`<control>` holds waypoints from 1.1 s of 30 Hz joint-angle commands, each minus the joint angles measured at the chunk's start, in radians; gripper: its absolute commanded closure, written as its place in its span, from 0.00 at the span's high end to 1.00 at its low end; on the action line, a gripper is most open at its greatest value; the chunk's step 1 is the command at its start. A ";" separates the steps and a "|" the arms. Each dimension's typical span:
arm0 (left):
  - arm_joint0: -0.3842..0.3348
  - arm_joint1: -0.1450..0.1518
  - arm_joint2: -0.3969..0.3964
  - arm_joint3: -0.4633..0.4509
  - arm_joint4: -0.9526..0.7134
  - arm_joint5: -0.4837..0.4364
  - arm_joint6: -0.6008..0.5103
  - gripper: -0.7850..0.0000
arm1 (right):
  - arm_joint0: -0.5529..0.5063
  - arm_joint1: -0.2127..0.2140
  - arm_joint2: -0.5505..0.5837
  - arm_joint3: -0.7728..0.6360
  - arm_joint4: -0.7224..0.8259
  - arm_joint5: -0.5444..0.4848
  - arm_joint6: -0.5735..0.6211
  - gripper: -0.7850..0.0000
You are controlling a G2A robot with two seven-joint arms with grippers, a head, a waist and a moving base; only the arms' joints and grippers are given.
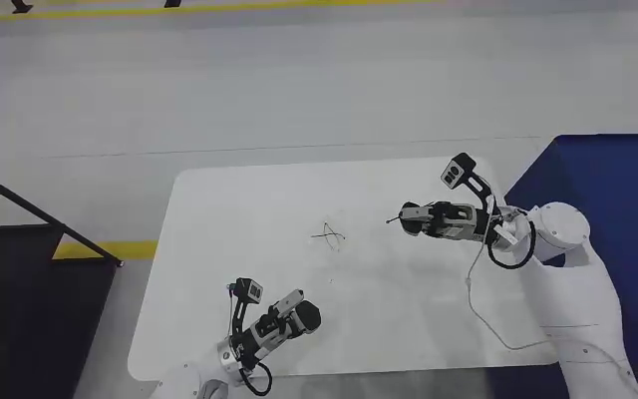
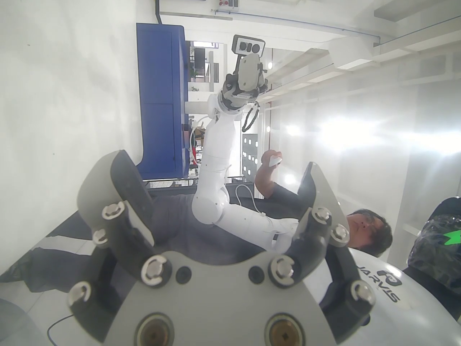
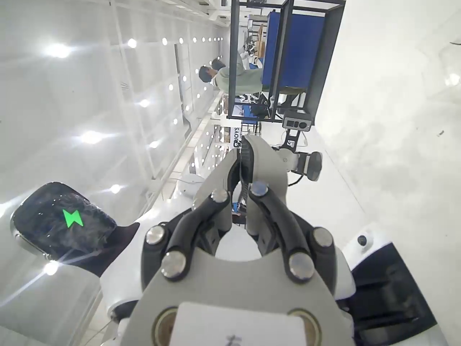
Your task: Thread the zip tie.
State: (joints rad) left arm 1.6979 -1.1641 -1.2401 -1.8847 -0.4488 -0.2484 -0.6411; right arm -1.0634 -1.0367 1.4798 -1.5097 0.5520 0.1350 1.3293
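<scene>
Big pale hall floor all round, w/ a white surface (image 1: 249,219) w/ rounded corners in the middle; blue cabinet (image 1: 588,170) close on one side, dark frame (image 1: 60,234) on the other. Zip tie (image 1: 329,236) is in the right tool's shut fingers, well above the surface: a short thin dark strip poking from the fingertips. By the look of it: v. light, springy plastic, slick, so it'll prob. skate on the smooth top if laid down & nudged, & spring back if bent. Best hold, imo, is near one tail, other arm taking the head end, so tip & slot can be lined up; which end is the head I can't tell, too small. It's already held, so fingertips needn't come down to the surface to catch it. Left tool (image 1: 304,314) sits over the surface near one long edge, well apart from the tie, fingers (image 2: 126,189) spread wide w/ nothing held. Right tool (image 1: 404,217) holds the tie, cabinet side, fingers (image 3: 263,160) pressed together; the dark sliver (image 1: 392,219) poking from its tip is the tie. Tie is held up off the surface, & the arms can come in from opposite sides w/o crossing. Pale cable (image 1: 477,299) off the right arm trails over the surface: poss. snag.
</scene>
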 commanded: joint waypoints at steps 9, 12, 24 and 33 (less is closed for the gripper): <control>0.000 0.000 0.000 0.000 0.000 0.000 0.000 1.00 | -0.034 0.007 -0.002 -0.009 -0.027 -0.021 0.027 0.00; 0.000 0.000 0.000 0.000 0.000 0.000 0.000 1.00 | -0.030 0.012 0.015 0.040 -0.002 -0.025 0.053 0.00; 0.002 0.002 -0.004 -0.037 0.145 0.024 0.076 1.00 | -0.028 0.016 0.033 0.052 0.009 -0.058 0.055 0.00; -0.371 -0.066 0.367 -0.207 0.789 0.467 0.388 1.00 | -0.031 0.060 0.260 0.126 -0.001 -0.091 0.057 0.00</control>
State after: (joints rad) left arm 1.4483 -1.2112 -0.9658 -2.1183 0.1887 0.1387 -0.2957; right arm -1.0988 -0.9810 1.7131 -1.4014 0.5311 0.0367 1.3815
